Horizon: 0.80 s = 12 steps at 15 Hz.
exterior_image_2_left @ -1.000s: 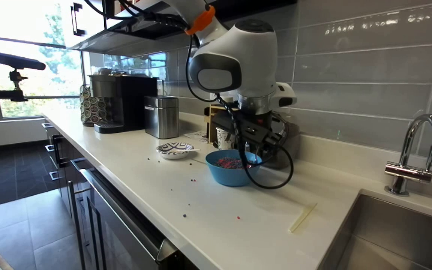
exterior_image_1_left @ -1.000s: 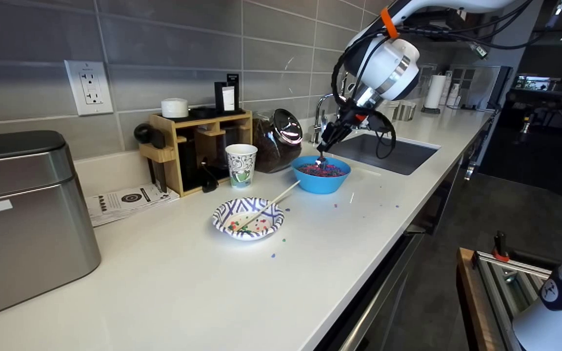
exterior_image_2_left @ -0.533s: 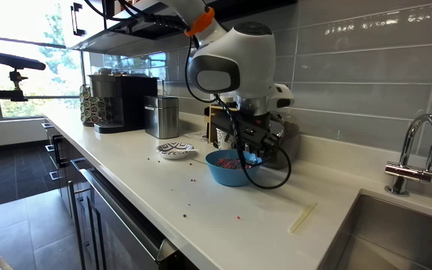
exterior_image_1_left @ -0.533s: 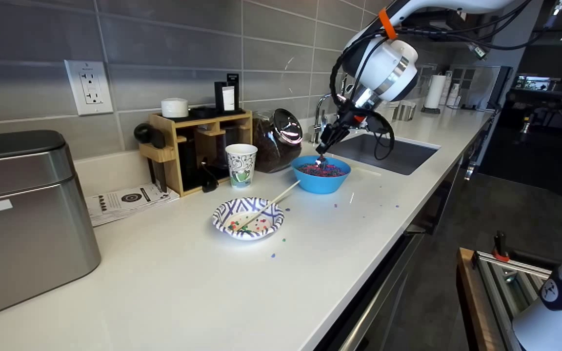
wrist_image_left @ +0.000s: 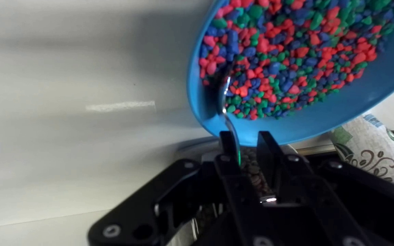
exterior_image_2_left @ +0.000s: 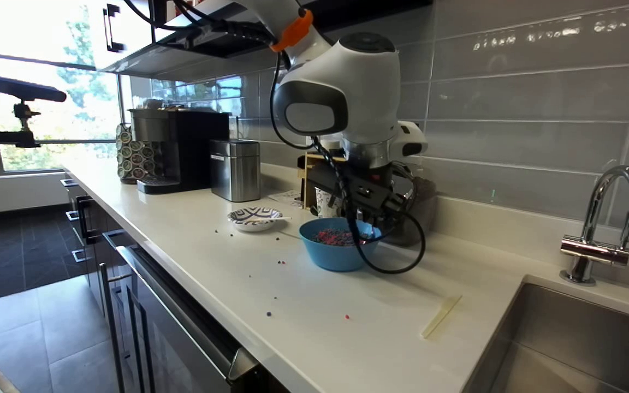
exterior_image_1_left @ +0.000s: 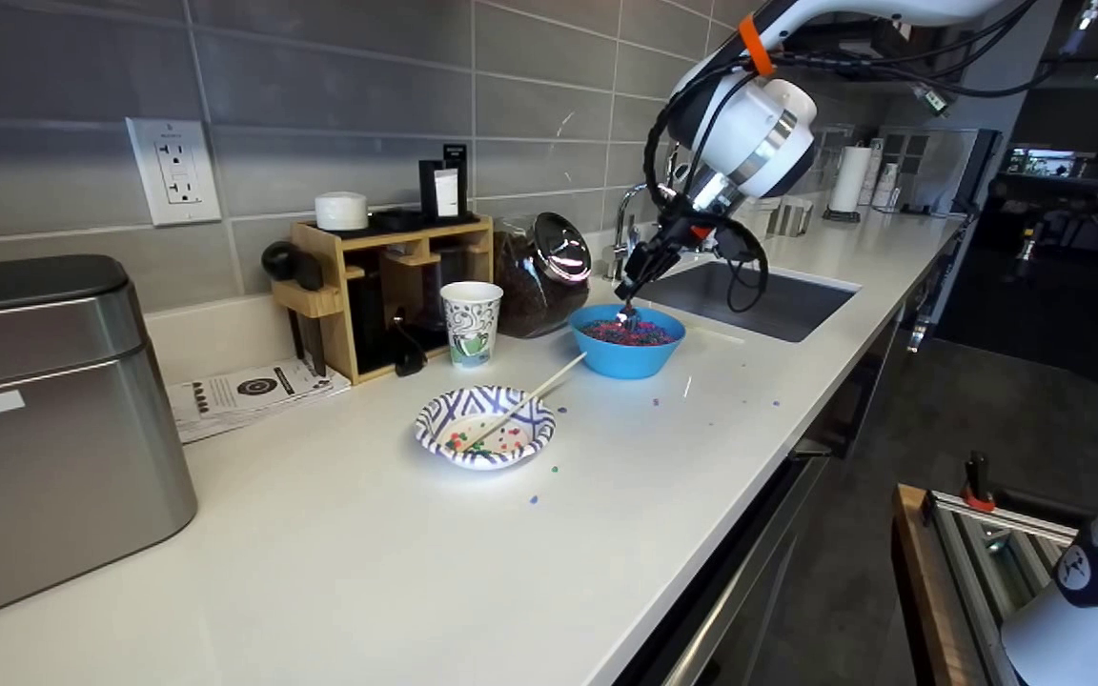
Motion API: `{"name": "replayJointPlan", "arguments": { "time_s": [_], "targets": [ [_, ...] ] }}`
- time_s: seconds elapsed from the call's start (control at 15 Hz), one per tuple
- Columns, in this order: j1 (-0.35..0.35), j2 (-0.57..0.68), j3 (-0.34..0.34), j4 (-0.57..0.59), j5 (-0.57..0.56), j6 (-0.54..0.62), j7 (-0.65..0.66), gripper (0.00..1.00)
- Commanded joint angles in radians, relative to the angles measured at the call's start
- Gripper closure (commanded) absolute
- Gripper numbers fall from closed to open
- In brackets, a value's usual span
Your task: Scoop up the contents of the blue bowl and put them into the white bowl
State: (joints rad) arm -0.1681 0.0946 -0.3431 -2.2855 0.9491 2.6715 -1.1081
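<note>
1. Plainly, we find the hand (wrist_image_left: 248,138) parted: in the wrist view a gap shows between its two fingers, with the handle of a metal spoon (wrist_image_left: 227,119) lying along one and the other standing off from it. In both exterior views we see it tilted over the blue bowl (exterior_image_1_left: 627,362).
2. We trace the spoon's long axis from the fingers over the bowl's rim and down along the inner wall, curving slightly; its head points into the contents (wrist_image_left: 286,68), where we cannot make out the tip.
3. Those contents, red, blue and green bits, spread across the inside of the blue bowl, which sits upright on the bench (exterior_image_1_left: 320,572), its mouth facing up.
4. Near it we have the white bowl (exterior_image_1_left: 458,408), also upright, with some coloured bits (exterior_image_1_left: 457,441) inside. A pale stick (exterior_image_1_left: 524,402) leans over its rim, its long axis aimed toward the blue bowl; it juts into the space between the bowls and ends short of the blue one.
5. In an exterior view we notice a black cable (exterior_image_2_left: 352,222) looping down in front of the blue bowl, covering part of its rim.
6. On the bench we see loose bits (exterior_image_2_left: 268,314), and a pale strip (exterior_image_2_left: 441,316) between the blue bowl and the sink (exterior_image_2_left: 593,322), beside which a faucet (exterior_image_2_left: 590,248) stands.
7. Toward the tiled wall (exterior_image_1_left: 339,76) we see a paper cup (exterior_image_1_left: 471,324) upright near a wooden rack (exterior_image_1_left: 337,286), and a glass jar (exterior_image_1_left: 525,286) near the blue bowl; farther along stands a steel bin (exterior_image_1_left: 44,457).
</note>
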Motion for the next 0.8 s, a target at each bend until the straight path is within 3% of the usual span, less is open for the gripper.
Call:
{"name": "replayJointPlan", "arguments": {
  "time_s": [0.0,0.47,0.6,0.67,0.73],
  "targets": [
    [0.001,-0.001,0.008,-0.004,0.044,0.029,-0.048,0.75],
    [0.004,-0.01,0.006,-0.013,0.048,0.05,-0.043,0.73],
    [0.004,-0.009,0.005,-0.014,0.042,0.051,-0.039,0.85],
    [0.005,-0.009,0.005,-0.016,0.041,0.054,-0.037,0.96],
    [0.005,-0.01,0.005,-0.017,0.041,0.055,-0.037,0.95]
  ]
}}
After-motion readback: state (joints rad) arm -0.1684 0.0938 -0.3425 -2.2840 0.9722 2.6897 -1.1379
